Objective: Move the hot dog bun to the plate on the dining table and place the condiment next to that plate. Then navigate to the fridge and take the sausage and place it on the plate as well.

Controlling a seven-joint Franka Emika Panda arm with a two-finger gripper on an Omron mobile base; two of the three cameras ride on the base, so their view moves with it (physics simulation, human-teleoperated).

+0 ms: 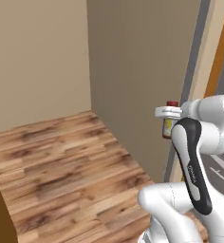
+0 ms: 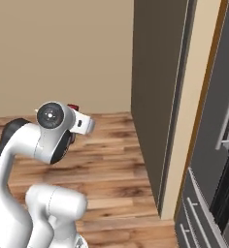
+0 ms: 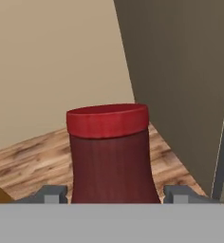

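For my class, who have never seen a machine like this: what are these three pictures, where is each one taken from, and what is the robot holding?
This is a computer-rendered kitchen. The machine is a white robot arm with dark joints, standing on a base that can drive.

Two pictures come from cameras on that base, behind the arm to its left and to its right, showing the same scene from two sides. The third comes from a camera on the hand, looking along the gripper.

The gripper is closed on the condiment, a dark red-brown bottle with a red cap, held upright between the two grey fingers. In the left base picture its pale label shows.

Around it are a wooden floor, beige walls and a tall dark panel.
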